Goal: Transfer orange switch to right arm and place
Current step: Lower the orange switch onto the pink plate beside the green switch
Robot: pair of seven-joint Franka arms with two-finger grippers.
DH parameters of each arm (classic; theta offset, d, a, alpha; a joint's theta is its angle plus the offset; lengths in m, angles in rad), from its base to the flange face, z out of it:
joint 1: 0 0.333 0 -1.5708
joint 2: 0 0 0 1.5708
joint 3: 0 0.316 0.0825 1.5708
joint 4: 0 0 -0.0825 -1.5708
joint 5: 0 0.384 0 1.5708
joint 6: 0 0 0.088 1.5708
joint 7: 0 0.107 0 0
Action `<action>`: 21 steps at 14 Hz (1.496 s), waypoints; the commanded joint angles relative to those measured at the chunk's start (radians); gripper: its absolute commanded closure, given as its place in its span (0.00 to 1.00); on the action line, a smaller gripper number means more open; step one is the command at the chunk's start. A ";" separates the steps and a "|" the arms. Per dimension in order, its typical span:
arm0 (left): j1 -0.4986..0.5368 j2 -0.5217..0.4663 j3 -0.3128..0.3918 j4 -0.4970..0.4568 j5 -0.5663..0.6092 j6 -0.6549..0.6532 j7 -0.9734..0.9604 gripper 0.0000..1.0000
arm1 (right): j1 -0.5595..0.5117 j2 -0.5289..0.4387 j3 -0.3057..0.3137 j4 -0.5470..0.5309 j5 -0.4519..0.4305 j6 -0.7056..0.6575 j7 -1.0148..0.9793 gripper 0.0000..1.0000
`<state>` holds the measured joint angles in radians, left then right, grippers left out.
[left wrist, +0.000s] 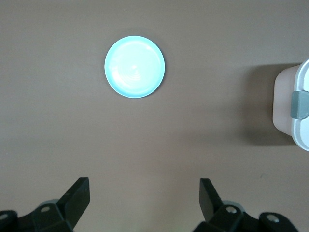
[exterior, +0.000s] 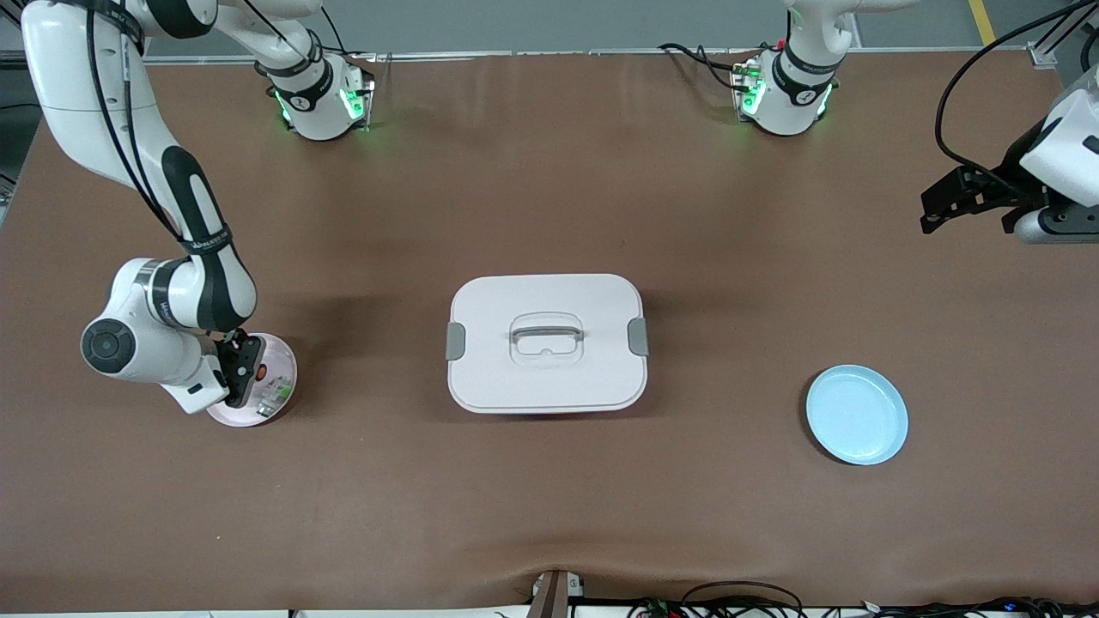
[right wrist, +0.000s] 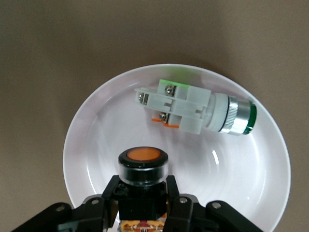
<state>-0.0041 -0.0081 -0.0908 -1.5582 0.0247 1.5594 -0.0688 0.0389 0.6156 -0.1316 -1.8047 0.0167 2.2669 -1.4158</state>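
A wide brown matte tabletop (exterior: pixel 549 515) fills the scene under even overhead light, with a strip of grey floor (exterior: pixel 549 21) along its robot-side edge and black cables (exterior: pixel 738 596) trailing at the camera-side edge.

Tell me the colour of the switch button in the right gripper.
Orange, ringed in black; the orange switch is clearest in the right wrist view, clamped in the right gripper.

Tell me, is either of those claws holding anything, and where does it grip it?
The right gripper pinches the orange switch by its black body, button end up, over the white plate. The left gripper holds nothing.
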 commanded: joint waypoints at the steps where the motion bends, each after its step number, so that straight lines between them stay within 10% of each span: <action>1: 0.007 -0.003 -0.009 0.007 -0.009 -0.013 0.001 0.00 | -0.021 0.009 0.017 0.007 0.011 0.002 -0.018 0.66; 6: 0.006 -0.007 -0.009 0.004 -0.009 -0.028 -0.005 0.00 | -0.021 0.009 0.017 0.011 0.029 0.002 -0.018 0.00; 21: 0.009 -0.027 -0.009 -0.026 -0.009 -0.032 -0.006 0.00 | -0.034 -0.004 0.012 0.085 0.106 -0.193 0.171 0.00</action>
<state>-0.0035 -0.0087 -0.0921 -1.5747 0.0247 1.5355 -0.0721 0.0348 0.6193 -0.1349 -1.7545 0.1124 2.1414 -1.3301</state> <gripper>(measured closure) 0.000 0.000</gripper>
